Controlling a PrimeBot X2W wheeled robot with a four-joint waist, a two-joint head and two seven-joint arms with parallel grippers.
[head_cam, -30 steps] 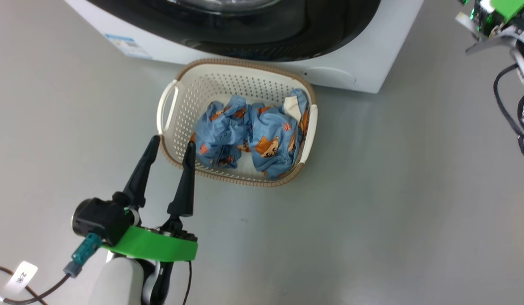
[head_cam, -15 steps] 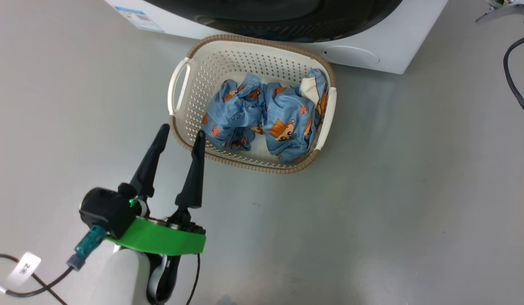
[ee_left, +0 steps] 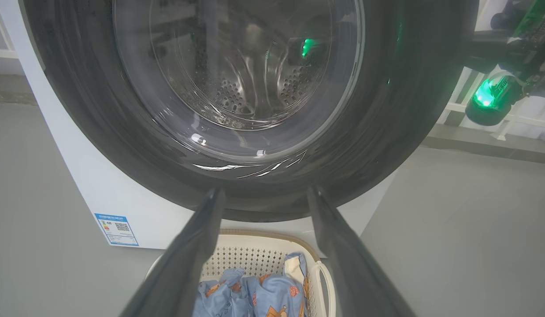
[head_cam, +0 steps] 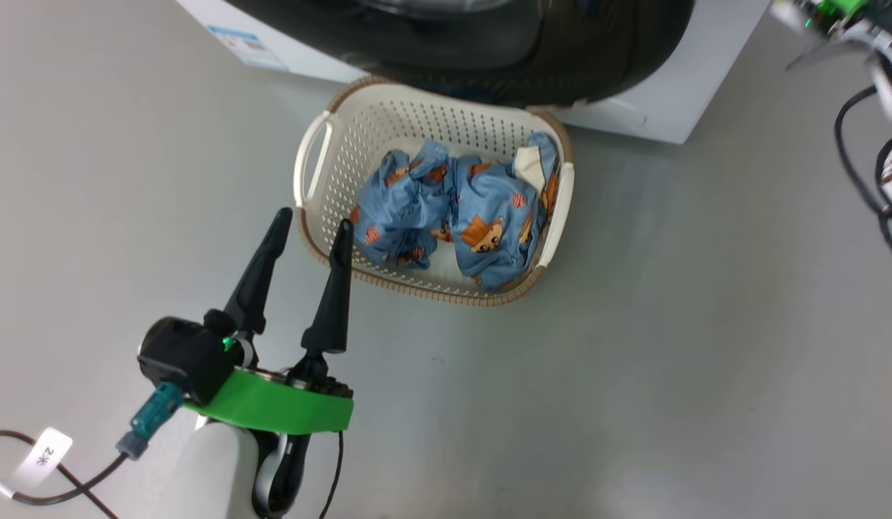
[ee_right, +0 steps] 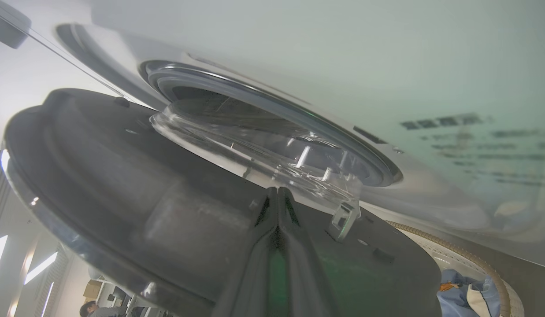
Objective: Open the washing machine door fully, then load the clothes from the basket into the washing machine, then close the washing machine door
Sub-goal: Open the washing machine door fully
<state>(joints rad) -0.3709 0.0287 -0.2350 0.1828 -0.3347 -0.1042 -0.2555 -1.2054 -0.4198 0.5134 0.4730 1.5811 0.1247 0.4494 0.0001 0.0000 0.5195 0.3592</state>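
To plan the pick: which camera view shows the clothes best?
The head view: the whole clothes bundle lies unobstructed in the basket. The left wrist view shows part of the clothes at its bottom edge; the right wrist view, one corner.

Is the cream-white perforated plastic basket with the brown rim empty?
No, crumpled light blue bear-print clothes lie inside the basket.

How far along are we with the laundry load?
Done: the washing machine door is unlatched and partly swung out from the washing machine. In hand: the right gripper, jaws shut, sits against its inner side, apparently to push it wider. Left: the clothes all lie in the basket, the left gripper hovers open beside it; closing comes last.
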